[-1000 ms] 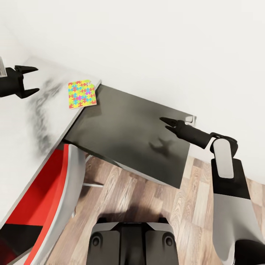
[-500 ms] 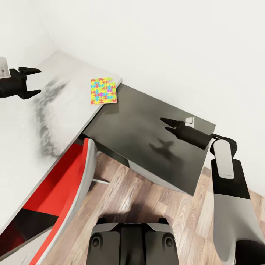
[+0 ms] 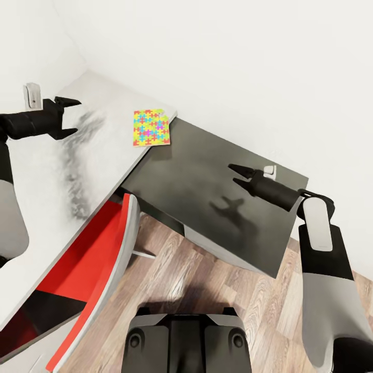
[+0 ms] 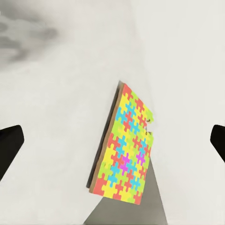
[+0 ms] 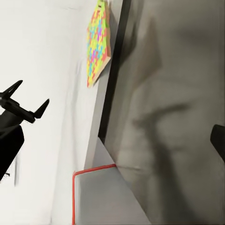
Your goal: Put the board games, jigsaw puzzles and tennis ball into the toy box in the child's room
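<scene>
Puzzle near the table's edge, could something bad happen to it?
Maybe. The jigsaw puzzle lies right at the corner of the light table, one corner poking over the dark wing, so a clumsy nudge could tip it off. It is flat, so the open left claw might slide it instead of gripping. The red chair sits close below.

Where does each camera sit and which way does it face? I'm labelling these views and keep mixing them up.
Head view: on the head, looking down over the table; left gripper, right gripper and the base show.
Left wrist view: on the left arm, looking across the light top at the jigsaw puzzle; dark fingertips at the edges.
Right wrist view: on the right arm, looking over the dark wing; the left gripper shows.
All three share the jigsaw puzzle.
</scene>
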{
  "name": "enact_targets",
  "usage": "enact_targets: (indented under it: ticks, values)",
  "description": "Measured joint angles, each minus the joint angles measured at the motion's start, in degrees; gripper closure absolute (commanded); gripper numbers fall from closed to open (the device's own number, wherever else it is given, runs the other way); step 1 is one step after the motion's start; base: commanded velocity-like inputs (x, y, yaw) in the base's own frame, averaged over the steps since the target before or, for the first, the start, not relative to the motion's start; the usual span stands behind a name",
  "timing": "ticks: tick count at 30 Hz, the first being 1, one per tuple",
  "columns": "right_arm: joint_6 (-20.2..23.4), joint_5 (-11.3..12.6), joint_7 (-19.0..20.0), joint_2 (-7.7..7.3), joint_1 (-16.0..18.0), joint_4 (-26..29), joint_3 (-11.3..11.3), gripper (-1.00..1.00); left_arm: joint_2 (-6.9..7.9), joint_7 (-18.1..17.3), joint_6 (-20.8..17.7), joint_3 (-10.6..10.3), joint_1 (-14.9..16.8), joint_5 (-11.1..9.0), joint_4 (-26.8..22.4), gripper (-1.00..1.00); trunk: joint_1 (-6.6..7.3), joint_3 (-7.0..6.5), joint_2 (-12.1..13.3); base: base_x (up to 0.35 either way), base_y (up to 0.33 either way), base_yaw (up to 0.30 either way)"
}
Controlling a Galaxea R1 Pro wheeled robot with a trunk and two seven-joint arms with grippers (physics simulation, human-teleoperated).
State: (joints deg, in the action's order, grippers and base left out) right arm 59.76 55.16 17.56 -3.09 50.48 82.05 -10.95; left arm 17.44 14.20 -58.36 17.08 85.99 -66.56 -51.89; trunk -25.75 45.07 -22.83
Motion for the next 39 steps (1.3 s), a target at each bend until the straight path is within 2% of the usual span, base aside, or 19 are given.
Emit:
enact_targets:
  ticks: [1,2,4,5,8,9,10,11,13,14,16,24,33,39]
  values:
    - [0.0,0.2,0.0,-0.19,0.2,-0.9,-0.3,-1.00,-1.45,0.6,0.5,0.6,0.2,1.1,-0.1,-1.00,0.00,0.00,0.0,0.000,0.000,0.020]
    - [0.0,0.3,0.0,-0.19,0.2,-0.9,-0.3,-1.00,-1.51,0.7,0.5,0.6,0.2,1.2,-0.1,-1.00,0.00,0.00,0.0,0.000,0.000,0.016]
    - [0.0,0.6,0.0,-0.70,1.0,-2.7,-1.1,-1.00,-4.62,2.2,1.5,1.5,0.9,3.6,-0.5,-1.00,0.00,-0.01,0.0,0.000,0.000,0.012]
    - [0.0,0.6,0.0,-0.71,1.0,-2.8,-1.2,-1.00,-4.69,2.2,1.5,1.5,0.9,3.8,-0.5,-1.00,0.00,-0.01,0.0,0.000,0.000,0.010]
    - [0.0,1.0,0.1,-1.48,2.2,-4.3,-2.7,-1.00,-9.32,5.3,2.6,2.1,2.3,8.2,-1.5,-1.00,0.00,-0.01,0.0,0.000,0.000,0.007]
    - [0.0,1.0,0.1,-1.48,2.2,-4.3,-2.7,-1.00,-9.38,5.3,2.6,2.1,2.3,8.4,-1.5,-1.00,0.00,-0.01,0.0,0.000,0.000,0.005]
    - [0.0,1.1,0.1,-1.66,2.5,-4.7,-3.3,-1.00,-10.77,6.5,2.8,2.1,2.9,9.9,-1.8,-1.00,0.00,-0.01,0.0,0.000,0.000,0.005]
    - [0.0,1.1,0.1,-1.66,2.5,-4.7,-3.3,-1.00,-10.83,6.6,2.8,2.1,2.9,10.1,-1.8,-1.00,0.00,-0.01,0.0,0.000,0.000,0.004]
    - [0.0,1.4,0.2,-1.82,3.1,-5.3,-4.2,-1.00,-13.36,8.8,3.3,1.4,4.3,13.1,-2.2,-1.00,0.00,-0.01,0.0,0.000,0.000,0.003]
    - [0.0,1.4,0.2,-1.79,3.3,-5.6,-4.7,-1.00,-13.40,8.8,3.3,1.4,4.3,13.4,-2.2,-1.00,0.00,-0.01,0.0,0.000,0.000,0.003]
    - [0.0,1.5,0.1,-1.81,3.4,-5.8,-5.0,-1.00,-15.15,10.4,3.7,0.2,5.6,15.6,-2.5,-1.00,0.00,-0.01,0.0,0.000,0.000,0.002]
    - [0.0,1.8,0.1,-2.09,3.6,-6.3,-6.0,-1.00,-17.62,12.4,4.1,-1.8,7.1,18.6,-3.1,-1.00,0.00,-0.01,0.0,0.000,0.000,0.001]
    - [0.0,1.9,0.4,-2.41,3.8,-6.5,-6.3,-1.00,-19.72,13.3,4.1,-2.3,7.6,19.6,-3.7,-1.00,0.00,-0.01,0.0,0.000,0.000,0.000]
    - [0.0,1.9,0.5,-2.47,3.9,-6.9,-6.5,-1.00,-20.00,13.4,3.9,-2.2,7.9,19.7,-3.2,-1.00,0.00,-0.01,0.0,0.000,0.000,0.000]
